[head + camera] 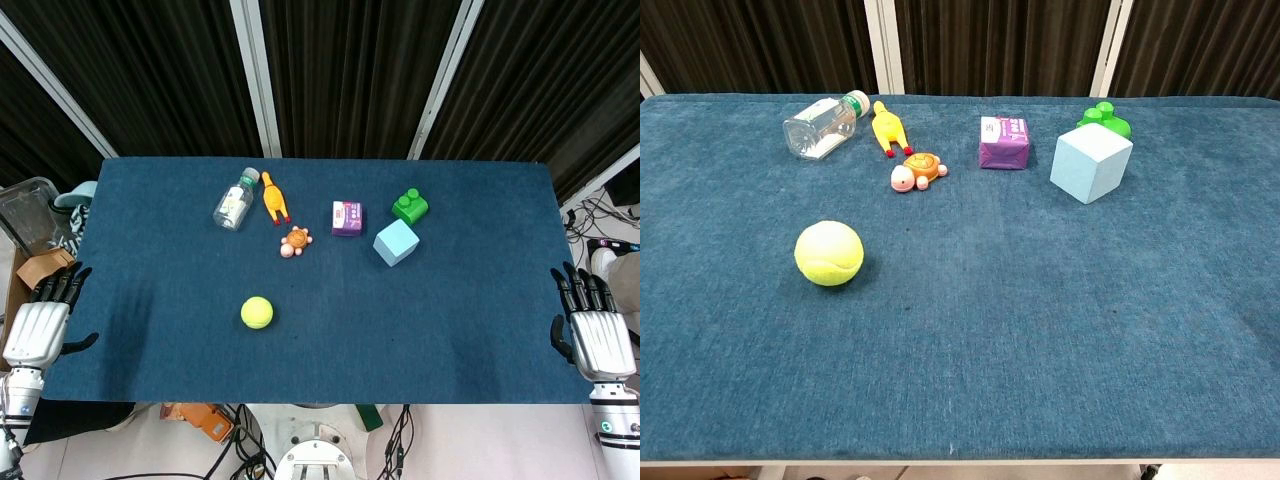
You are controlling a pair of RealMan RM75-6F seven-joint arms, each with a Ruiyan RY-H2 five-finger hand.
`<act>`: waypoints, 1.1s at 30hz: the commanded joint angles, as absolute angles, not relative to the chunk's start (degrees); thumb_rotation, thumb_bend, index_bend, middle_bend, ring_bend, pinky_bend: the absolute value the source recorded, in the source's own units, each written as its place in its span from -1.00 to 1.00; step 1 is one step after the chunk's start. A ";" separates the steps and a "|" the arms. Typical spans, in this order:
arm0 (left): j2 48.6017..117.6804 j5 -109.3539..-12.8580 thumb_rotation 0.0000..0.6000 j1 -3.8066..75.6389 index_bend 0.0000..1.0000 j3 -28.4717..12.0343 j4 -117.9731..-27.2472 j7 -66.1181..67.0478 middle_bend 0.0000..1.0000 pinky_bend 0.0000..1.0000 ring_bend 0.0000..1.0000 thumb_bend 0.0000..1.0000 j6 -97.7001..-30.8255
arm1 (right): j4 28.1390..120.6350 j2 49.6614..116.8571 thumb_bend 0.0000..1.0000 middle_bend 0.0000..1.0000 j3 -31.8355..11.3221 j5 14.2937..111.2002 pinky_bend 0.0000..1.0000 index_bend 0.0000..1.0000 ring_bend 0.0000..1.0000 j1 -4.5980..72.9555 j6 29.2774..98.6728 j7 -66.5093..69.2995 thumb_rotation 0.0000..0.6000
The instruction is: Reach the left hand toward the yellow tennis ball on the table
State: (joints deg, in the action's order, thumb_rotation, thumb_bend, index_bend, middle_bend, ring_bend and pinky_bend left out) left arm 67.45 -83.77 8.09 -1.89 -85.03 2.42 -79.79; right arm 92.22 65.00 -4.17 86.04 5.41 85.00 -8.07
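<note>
The yellow tennis ball (257, 312) is sitting alone on the blue table (450, 330), toward the near-left part of the cloth, touching nothing. The left hand (38, 325) is hovering at the table's left edge, well apart from the ball, palm down, fingers extended and slightly spread, holding nothing. The right hand (596, 335) is hanging at the right edge in the same posture, fingers apart and holding nothing. Neither hand is showing in the chest view.

Beyond the ball, a clear plastic bottle (236, 199) is lying on its side with its green cap pointing away; its contents cannot be told, and its label is too small to read. Just beside it a yellow rubber chicken (275, 198) is lying, with a small orange turtle toy (295, 242) near its feet. Further right a purple carton (1003, 141) is showing white print that is not legible. A light blue cube (1091, 164) is standing just in front of a green block (1104, 119).
</note>
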 commanded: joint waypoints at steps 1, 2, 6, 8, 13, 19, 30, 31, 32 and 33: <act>67.39 -83.78 1.00 8.05 -0.94 -1.89 -85.05 2.35 -1.00 -0.78 -1.00 -0.77 -79.88 | 92.24 64.99 0.70 -0.93 -4.15 86.03 -0.77 -1.00 -0.79 5.41 84.97 -8.12 1.00; 67.36 -83.77 1.00 8.03 -0.94 -1.88 -85.07 2.32 -1.00 -0.78 -1.00 -0.77 -79.91 | 92.24 65.00 0.70 -0.93 -4.14 86.05 -0.77 -1.00 -0.79 5.41 84.98 -8.14 1.00; 67.27 -83.82 1.00 7.99 -0.94 -1.93 -85.14 2.24 -1.00 -0.79 -1.00 -0.77 -80.13 | 92.24 65.01 0.70 -0.93 -4.15 86.11 -0.77 -1.00 -0.79 5.38 85.09 -8.18 1.00; 67.27 -83.88 1.00 8.01 -0.94 -1.93 -85.11 2.20 -1.00 -0.79 -1.00 -0.77 -80.14 | 92.23 65.01 0.70 -0.93 -4.18 86.00 -0.77 -1.00 -0.79 5.39 85.03 -8.14 1.00; 67.27 -83.78 1.00 8.13 -0.94 -1.75 -85.31 1.63 -1.00 -0.79 -1.00 -0.77 -79.56 | 92.23 65.02 0.70 -0.93 -4.18 86.02 -0.77 -1.00 -0.79 5.43 84.97 -8.20 1.00; 67.69 -85.87 1.00 8.87 -0.94 -0.33 -87.54 0.18 -1.00 -0.79 -1.00 -0.77 -78.03 | 92.26 65.02 0.70 -0.93 -4.18 86.02 -0.77 -1.00 -0.79 5.45 84.94 -8.12 1.00; 71.74 -89.87 1.00 13.86 -0.94 0.11 -92.42 1.72 -1.00 -0.78 -1.00 -0.78 -72.74 | 92.47 65.02 0.70 -0.93 -4.18 85.76 -0.77 -1.00 -0.79 5.46 84.71 -8.03 1.00; 72.51 -89.90 1.00 14.73 -0.94 0.01 -92.64 2.15 -1.00 -0.78 -1.00 -0.78 -71.56 | 92.44 65.02 0.70 -0.93 -4.19 85.72 -0.77 -1.00 -0.79 5.50 84.63 -8.03 1.00; 73.15 -89.83 1.00 15.39 -0.94 -0.15 -92.71 2.49 -1.00 -0.78 -1.00 -0.78 -70.69 | 92.45 65.03 0.70 -0.93 -4.20 85.71 -0.77 -1.00 -0.79 5.52 84.60 -8.02 1.00; 73.86 -89.71 1.00 16.06 -0.94 -0.34 -92.69 2.83 -1.00 -0.78 -1.00 -0.78 -69.83 | 92.48 65.03 0.70 -0.93 -4.19 85.70 -0.77 -1.00 -0.79 5.51 84.60 -7.99 1.00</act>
